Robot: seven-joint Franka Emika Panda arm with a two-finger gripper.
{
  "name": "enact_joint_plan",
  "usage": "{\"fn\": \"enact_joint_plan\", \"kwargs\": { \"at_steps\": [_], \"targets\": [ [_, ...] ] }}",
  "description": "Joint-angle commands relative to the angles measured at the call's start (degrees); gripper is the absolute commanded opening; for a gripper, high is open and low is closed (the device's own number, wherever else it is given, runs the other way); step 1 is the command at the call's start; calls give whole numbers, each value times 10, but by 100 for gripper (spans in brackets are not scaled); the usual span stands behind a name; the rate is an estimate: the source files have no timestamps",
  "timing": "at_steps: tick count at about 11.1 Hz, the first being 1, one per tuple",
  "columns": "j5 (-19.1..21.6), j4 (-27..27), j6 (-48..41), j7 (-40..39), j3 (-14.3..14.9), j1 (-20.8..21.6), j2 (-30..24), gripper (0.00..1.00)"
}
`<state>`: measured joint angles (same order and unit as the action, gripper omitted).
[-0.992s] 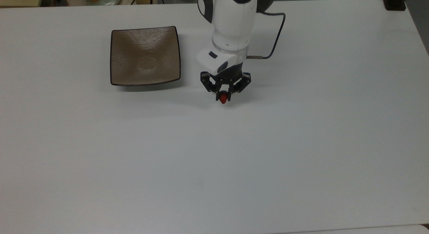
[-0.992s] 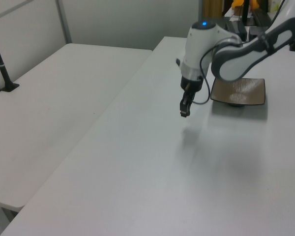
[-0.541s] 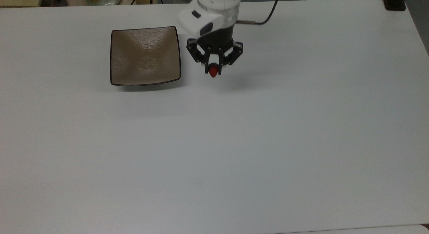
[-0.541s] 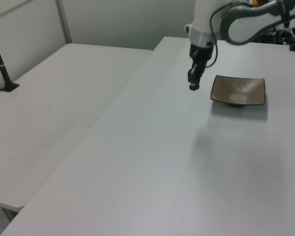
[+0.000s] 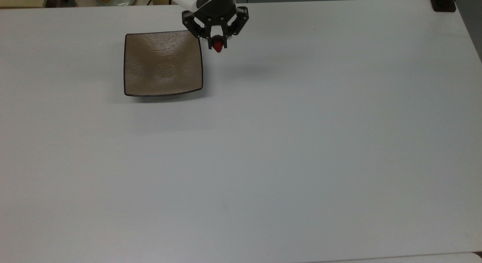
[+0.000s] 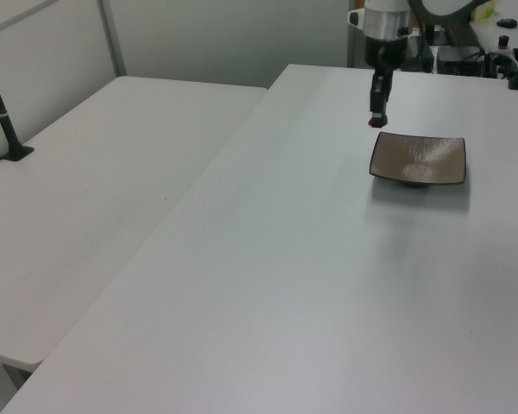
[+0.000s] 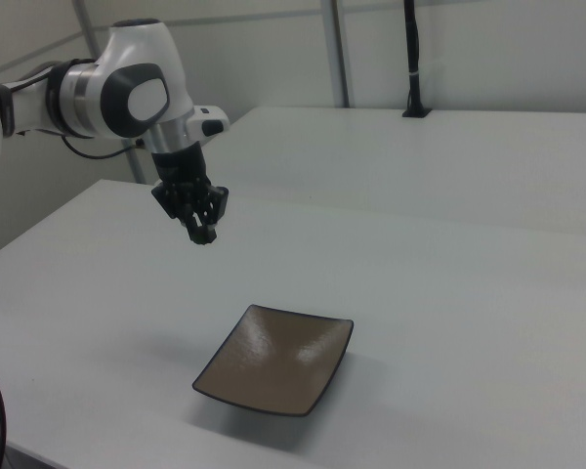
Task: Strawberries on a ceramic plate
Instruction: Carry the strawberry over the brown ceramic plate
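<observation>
Small red strawberry (image 5: 217, 47), pinched in the claw (image 5: 217, 43) above the white worktop (image 5: 286, 142). Empty square tan-brown plate (image 5: 162, 63) lies just beside and below the claw, at the top view's left.

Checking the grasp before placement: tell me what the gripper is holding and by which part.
The gripper holds a small red strawberry by its upper end; the red tip hangs below the fingertips, in the air beside the square tan-brown ceramic plate.

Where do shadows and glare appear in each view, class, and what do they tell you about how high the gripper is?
Top view: pale sheen on the ceramic plate; a soft shadow lies on the table apart from the gripper holding the strawberry, so it hangs raised. Left view: a shadow edges the plate's near side. Right view: the same beneath the plate.
</observation>
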<state>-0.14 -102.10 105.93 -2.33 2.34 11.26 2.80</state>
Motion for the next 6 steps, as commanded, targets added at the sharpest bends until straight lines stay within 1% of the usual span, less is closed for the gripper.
{"fn": "enact_joint_plan", "kwargs": {
  "at_steps": [1, 3, 4, 6],
  "targets": [
    [13, -9, -50, -139, 25, -11, -15, 14],
    [13, -13, -68, -246, 41, -32, -14, 14],
    [13, -14, -67, -273, 52, -38, -11, 19],
    [11, -29, -57, -293, 63, -41, -1, 19]
  ]
}}
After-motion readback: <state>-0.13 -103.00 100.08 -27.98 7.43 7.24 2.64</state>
